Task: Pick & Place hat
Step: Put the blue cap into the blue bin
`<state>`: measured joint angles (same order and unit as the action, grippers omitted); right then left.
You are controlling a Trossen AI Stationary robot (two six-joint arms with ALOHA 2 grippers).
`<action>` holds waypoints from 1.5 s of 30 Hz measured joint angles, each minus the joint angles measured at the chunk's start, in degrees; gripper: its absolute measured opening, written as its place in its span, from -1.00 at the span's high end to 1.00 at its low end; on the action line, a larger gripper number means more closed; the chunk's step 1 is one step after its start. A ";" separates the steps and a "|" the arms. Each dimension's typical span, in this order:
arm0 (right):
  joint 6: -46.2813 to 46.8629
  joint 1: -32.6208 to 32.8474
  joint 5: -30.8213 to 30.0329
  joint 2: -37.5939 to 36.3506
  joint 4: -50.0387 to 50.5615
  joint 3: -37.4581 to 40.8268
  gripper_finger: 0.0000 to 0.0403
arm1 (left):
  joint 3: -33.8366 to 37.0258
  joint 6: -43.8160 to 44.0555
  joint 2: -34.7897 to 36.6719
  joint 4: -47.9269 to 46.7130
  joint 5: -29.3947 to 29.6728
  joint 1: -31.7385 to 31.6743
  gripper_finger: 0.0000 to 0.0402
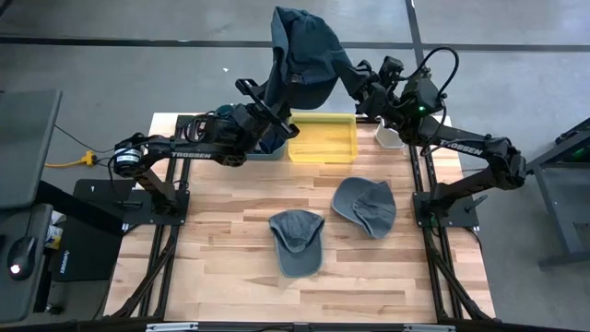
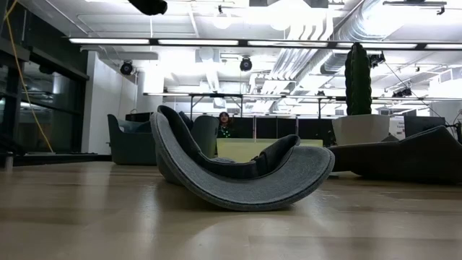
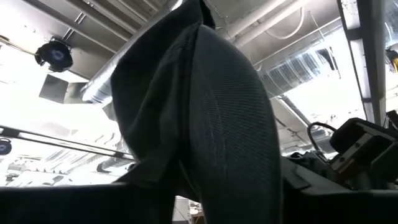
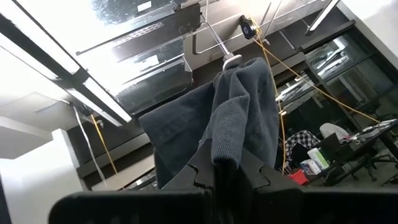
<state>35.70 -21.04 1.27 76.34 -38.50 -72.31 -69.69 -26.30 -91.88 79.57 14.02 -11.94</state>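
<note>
Nearest the low camera, one grey hat [image 2: 242, 177] lies upturned on the wooden table [image 1: 230, 249], and a second hat [image 1: 367, 205] lies just beside it; both are well below the fingers. Farther back, a third, darker hat [image 1: 304, 55] hangs raised over the yellow tray [image 1: 323, 138]. The right gripper [image 4: 225, 171] pinches a fold of its cloth between fingers pressed together. The left gripper [image 1: 267, 109] sits at the hat's lower edge; its fingers are open, but I cannot tell whether they are moving.

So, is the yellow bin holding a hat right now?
No, the high view shows the yellow bin with a bare floor, and two hats lie on the table instead.
</note>
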 joint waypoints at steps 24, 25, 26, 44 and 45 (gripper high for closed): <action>-0.01 0.00 5.09 0.02 0.17 0.07 0.66 | 0.00 2.84 0.43 -3.39 5.01 -0.04 1.00; -0.23 -0.04 5.37 0.02 0.17 0.07 0.64 | 0.00 2.84 0.66 -3.65 4.98 -0.04 1.00; -0.57 -0.17 5.70 0.02 0.17 0.07 0.62 | 0.00 2.84 0.79 -3.68 4.95 -0.04 1.00; -1.60 -4.49 14.89 -2.70 6.92 0.07 0.31 | 0.00 2.41 1.27 -5.14 5.90 -0.04 1.00; -1.64 -4.83 15.76 -2.96 7.76 0.07 0.28 | -0.01 2.14 1.34 -5.11 5.91 -0.04 1.00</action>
<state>34.06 -25.87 17.03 73.37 -30.74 -72.25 -69.70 -24.17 -90.54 74.46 19.93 -11.99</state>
